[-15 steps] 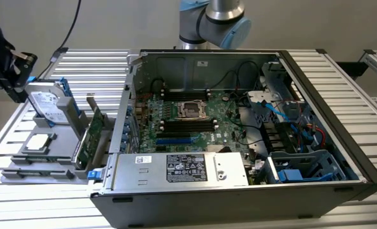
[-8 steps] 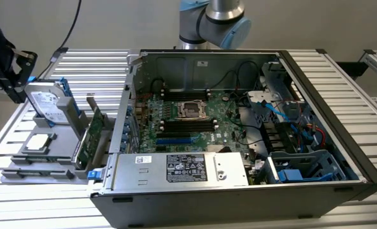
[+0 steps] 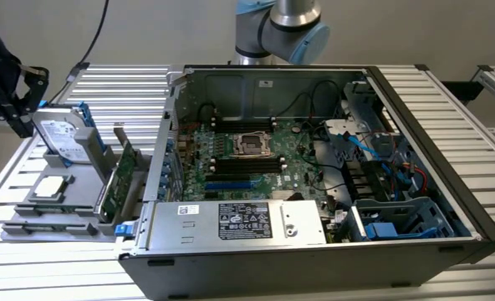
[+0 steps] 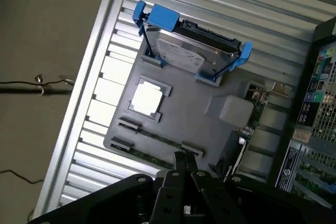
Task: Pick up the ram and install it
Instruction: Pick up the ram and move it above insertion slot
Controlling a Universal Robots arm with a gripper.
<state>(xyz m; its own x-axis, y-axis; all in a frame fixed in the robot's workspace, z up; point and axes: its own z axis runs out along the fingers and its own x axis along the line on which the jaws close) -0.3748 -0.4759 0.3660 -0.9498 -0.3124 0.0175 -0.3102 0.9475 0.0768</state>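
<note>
The gripper (image 4: pixel 184 157), fingers clenched on nothing, hangs over a grey parts tray (image 4: pixel 194 98). There the ram (image 4: pixel 157 141) sits in its slot, apparently on edge (the hard drive (image 4: pixel 189 51) stands at the opposite side). The stick's long axis runs along the tray's rim, roughly parallel to the drive. Lowered with its fingers shut, the gripper would likely strike the board's edge rather than straddle it.

Soft even light, glare on slats (image 4: pixel 100 113)

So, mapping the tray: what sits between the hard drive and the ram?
A square silver processor, recessed in the gray tray, per the wrist view.
</note>
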